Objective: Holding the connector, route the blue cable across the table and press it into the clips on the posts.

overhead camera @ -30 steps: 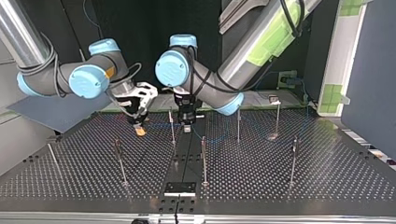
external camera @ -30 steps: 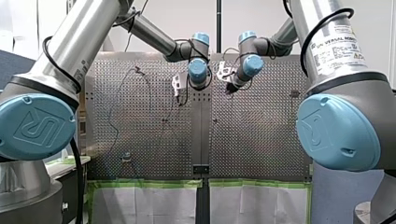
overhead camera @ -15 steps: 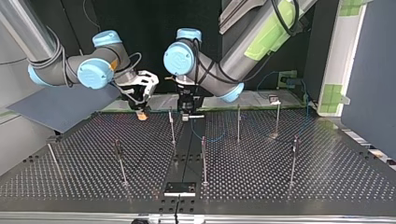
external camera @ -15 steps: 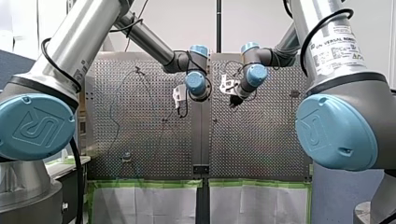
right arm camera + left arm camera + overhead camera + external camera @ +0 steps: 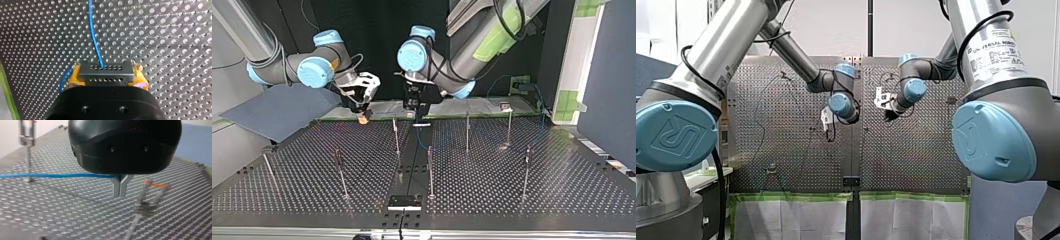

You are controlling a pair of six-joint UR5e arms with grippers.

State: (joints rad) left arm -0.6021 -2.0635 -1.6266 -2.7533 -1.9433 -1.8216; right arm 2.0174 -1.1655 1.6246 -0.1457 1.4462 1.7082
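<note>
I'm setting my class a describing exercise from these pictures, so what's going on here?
Two robot arms are handling a blue cable over a perforated table set with thin posts. My right gripper, with yellow pads, is shut on the metal connector that the cable leads from. My left gripper pinches the cable further along between its metal fingers. Both hang above the table, side by side; no view shows the cable seated in a clip.

Top view dim, dark behind; front view bright; table (image 5: 62, 207) glints.
</note>
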